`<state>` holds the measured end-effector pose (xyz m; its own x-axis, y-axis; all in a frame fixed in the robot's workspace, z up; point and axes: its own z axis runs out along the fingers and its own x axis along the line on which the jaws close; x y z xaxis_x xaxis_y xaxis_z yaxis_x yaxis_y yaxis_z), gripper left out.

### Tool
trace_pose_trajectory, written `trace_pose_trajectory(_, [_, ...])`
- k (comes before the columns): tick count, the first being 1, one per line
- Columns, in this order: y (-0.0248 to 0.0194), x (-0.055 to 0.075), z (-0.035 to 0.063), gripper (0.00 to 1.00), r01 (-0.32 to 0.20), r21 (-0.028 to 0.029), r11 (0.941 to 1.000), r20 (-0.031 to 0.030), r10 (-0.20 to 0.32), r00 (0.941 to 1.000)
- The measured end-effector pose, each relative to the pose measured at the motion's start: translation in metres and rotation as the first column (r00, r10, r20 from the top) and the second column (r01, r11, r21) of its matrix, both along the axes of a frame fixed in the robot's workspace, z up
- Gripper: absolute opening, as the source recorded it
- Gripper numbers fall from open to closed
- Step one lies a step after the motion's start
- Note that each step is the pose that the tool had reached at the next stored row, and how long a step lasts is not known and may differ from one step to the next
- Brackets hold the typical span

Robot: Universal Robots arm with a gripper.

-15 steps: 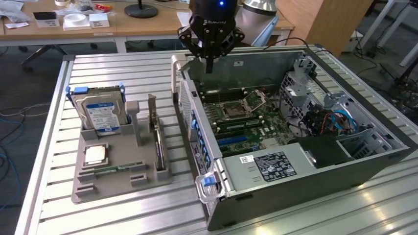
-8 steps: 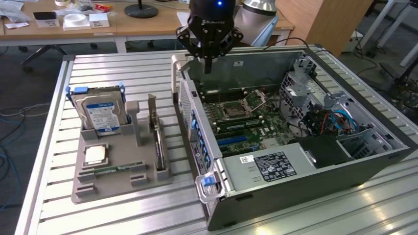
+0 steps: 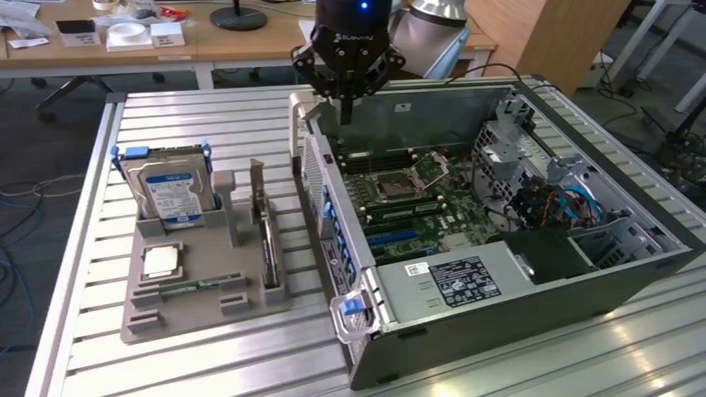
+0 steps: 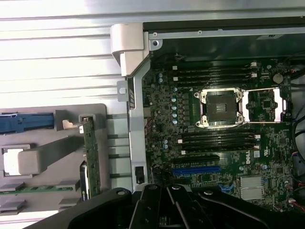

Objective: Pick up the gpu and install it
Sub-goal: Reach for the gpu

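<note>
Black gripper (image 3: 345, 114) closed and empty, hanging over the far rim of the open computer case (image 3: 497, 306), above the motherboard (image 3: 408, 198). The gpu (image 3: 264, 236) stands on edge in the grey holder (image 3: 165, 318) on the exterior view's left of the case, well apart from the gripper, between hard drive (image 3: 171, 194) and case. Slatted metal table (image 3: 198, 116) under all.

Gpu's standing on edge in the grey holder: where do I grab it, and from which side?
I'd take the gpu by its upper long edge, mid-length, coming straight down and pinching across its flat faces. It stands on edge in the holder, leaving that edge exposed.
</note>
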<state>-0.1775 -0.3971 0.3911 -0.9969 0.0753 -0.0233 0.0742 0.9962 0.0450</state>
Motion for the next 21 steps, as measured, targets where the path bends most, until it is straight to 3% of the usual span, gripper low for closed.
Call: trace_pose_trajectory(21, [0.0017,-0.031,-0.0008,0.11,0.0,0.0001,1.0,0.0,0.0,1.0])
